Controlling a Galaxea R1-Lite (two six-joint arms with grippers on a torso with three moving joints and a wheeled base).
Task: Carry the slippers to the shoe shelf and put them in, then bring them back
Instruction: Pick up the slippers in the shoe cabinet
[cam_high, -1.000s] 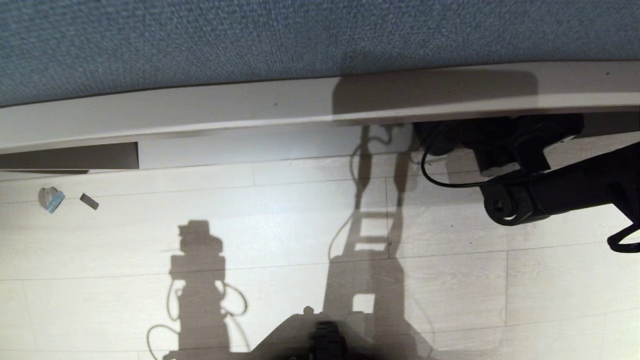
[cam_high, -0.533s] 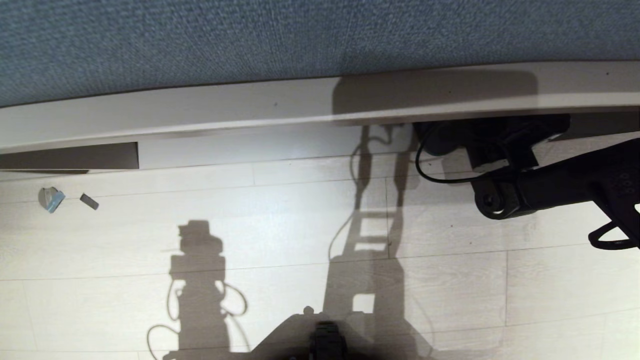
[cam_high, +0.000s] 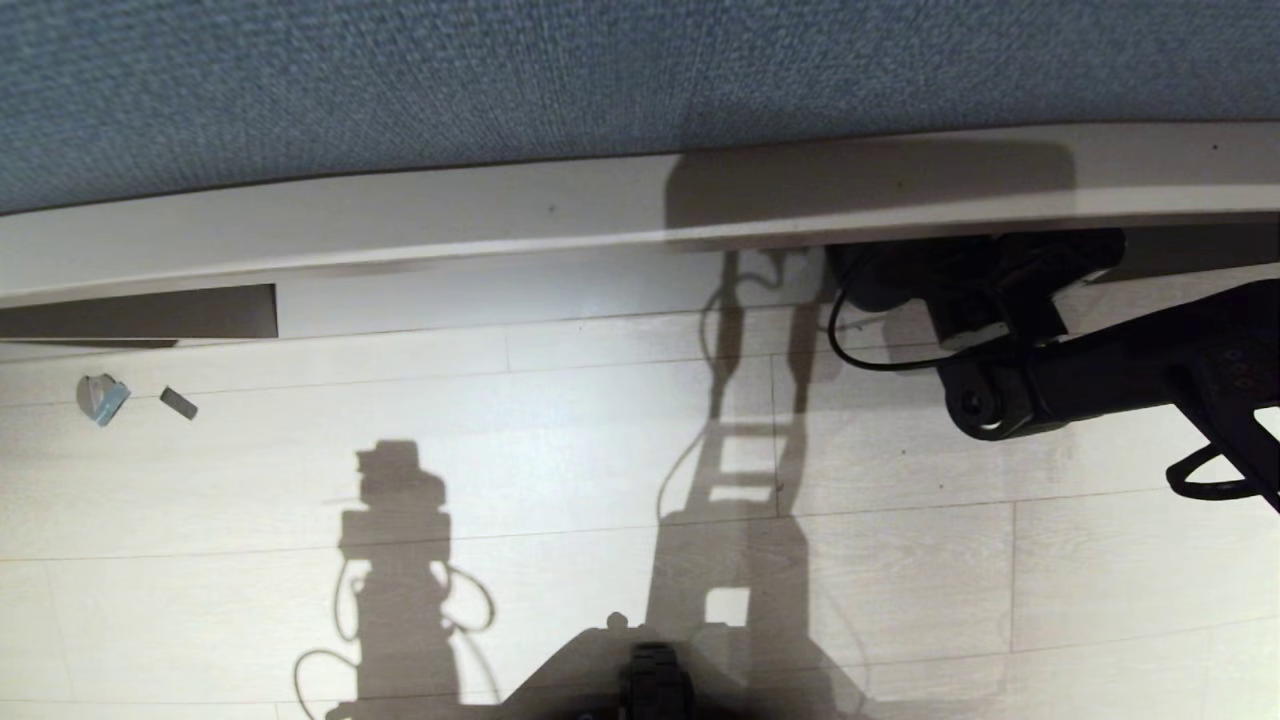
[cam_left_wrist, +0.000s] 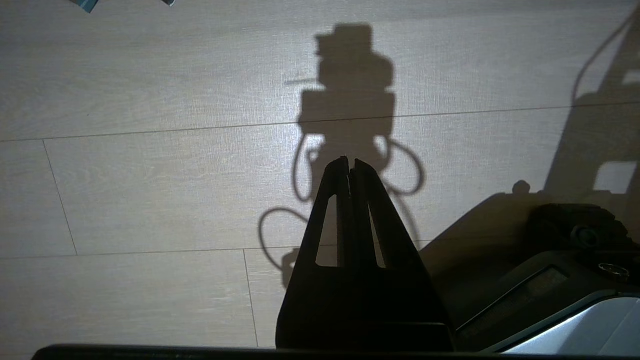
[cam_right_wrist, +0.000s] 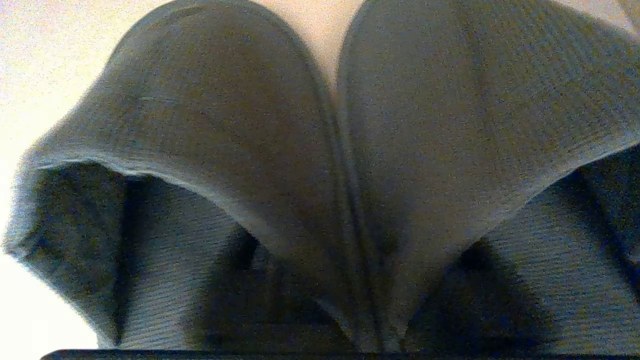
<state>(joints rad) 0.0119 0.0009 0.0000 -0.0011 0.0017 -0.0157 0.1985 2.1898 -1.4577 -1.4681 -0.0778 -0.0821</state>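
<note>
At 1 o'clock under the ledge (cam_high: 500, 215), the slippers (cam_right_wrist: 225, 125) are seen dead ahead of the right claw (cam_high: 960, 272), toes pointed away; its grip cannot be told. Left claw (cam_left_wrist: 350, 162) clenched, empty.

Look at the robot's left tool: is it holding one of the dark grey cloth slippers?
No, the left tool hangs shut and empty over the pale wood-plank floor, with only shadows beneath it.

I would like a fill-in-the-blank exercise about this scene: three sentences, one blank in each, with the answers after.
1. The left gripper, above the floor, is ___.
2. The right wrist view shows ___ slippers side by side.
3. In the head view, the wall is ___ in colour.
Missing words: shut; two; blue.
</note>
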